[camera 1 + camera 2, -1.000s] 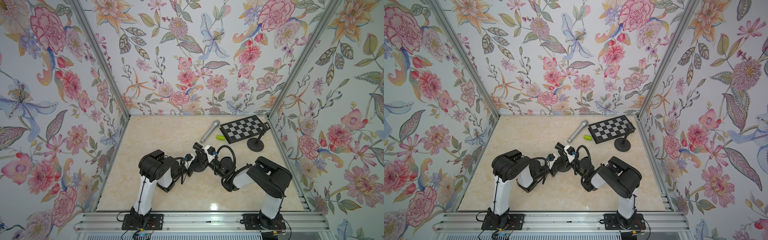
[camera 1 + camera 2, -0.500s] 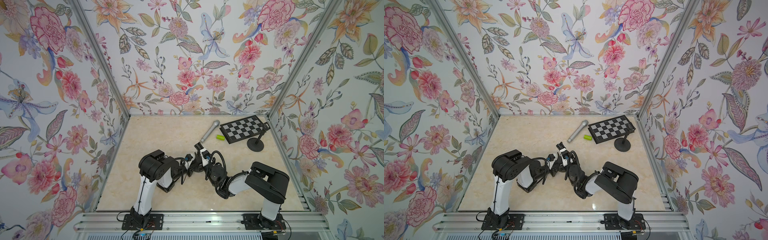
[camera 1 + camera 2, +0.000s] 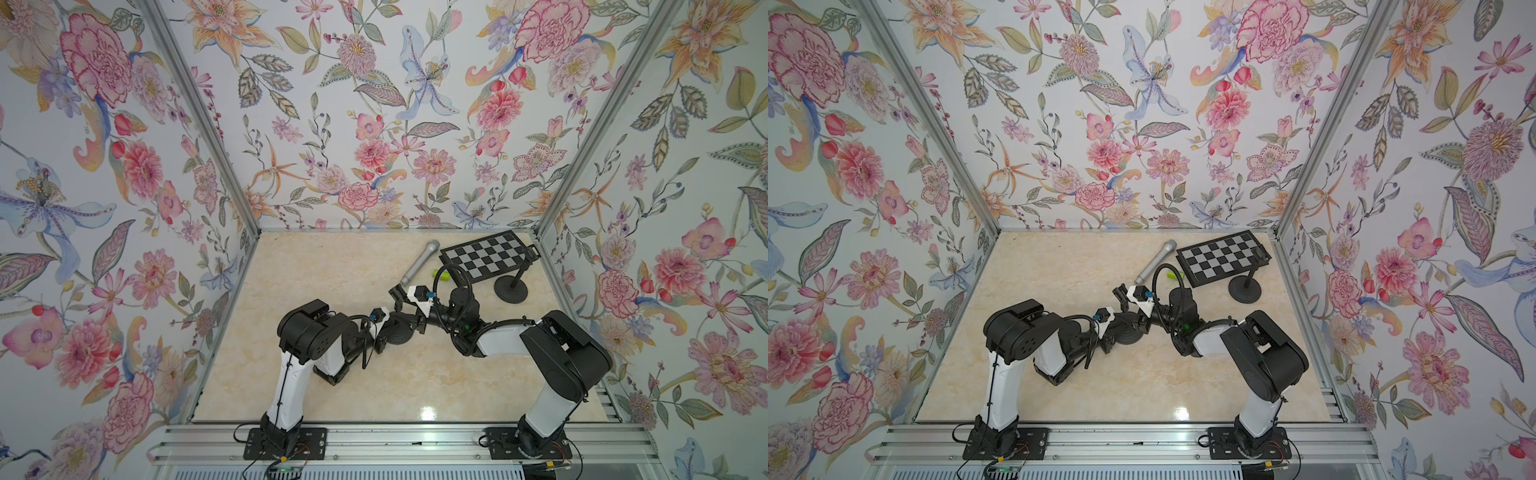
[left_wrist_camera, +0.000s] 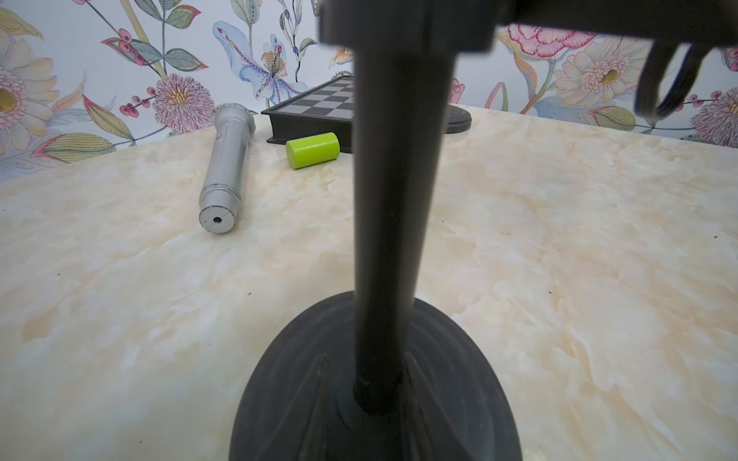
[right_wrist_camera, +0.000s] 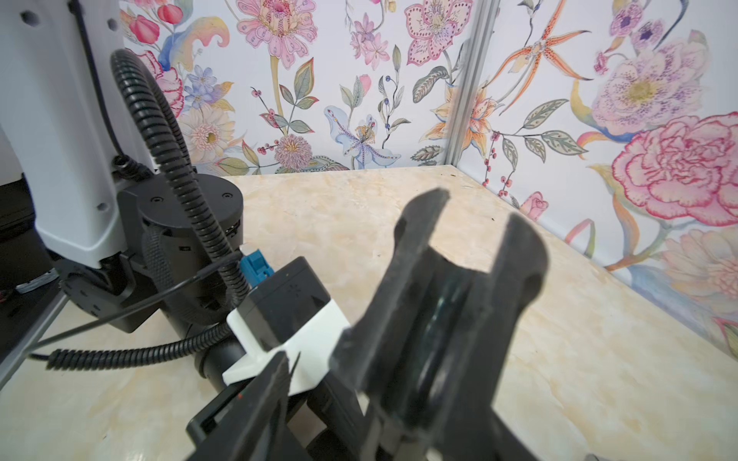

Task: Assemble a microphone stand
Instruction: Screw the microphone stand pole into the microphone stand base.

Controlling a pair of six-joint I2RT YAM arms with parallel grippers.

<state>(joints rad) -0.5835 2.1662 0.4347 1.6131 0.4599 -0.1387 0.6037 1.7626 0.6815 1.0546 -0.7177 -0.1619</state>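
A black stand stands upright at mid-table: round base (image 3: 400, 332) (image 3: 1128, 332) (image 4: 279, 399) and pole (image 4: 393, 199). My left gripper (image 3: 386, 330) (image 3: 1115, 330) (image 4: 369, 359) is shut on the foot of the pole, a finger (image 4: 321, 383) on each side. A black U-shaped clip (image 5: 459, 299) sits at the pole's top. My right gripper (image 3: 400, 297) (image 3: 1125, 297) (image 5: 399, 399) is open around it, and its visible finger (image 5: 255, 407) stands off the clip. The silver microphone (image 3: 419, 262) (image 3: 1155, 262) (image 4: 225, 159) lies behind on the table.
A green cylinder (image 3: 441, 274) (image 4: 312, 149) lies beside the microphone. A chequered board box (image 3: 486, 257) (image 3: 1223, 257) (image 4: 319, 103) sits at the back right. A second black stand (image 3: 510, 289) (image 3: 1245, 289) stands by it. Flowered walls close three sides.
The right arm's wrist swung toward the left arm and came back out, while its gripper stayed at the pole's top. The left arm and the stand have not moved.
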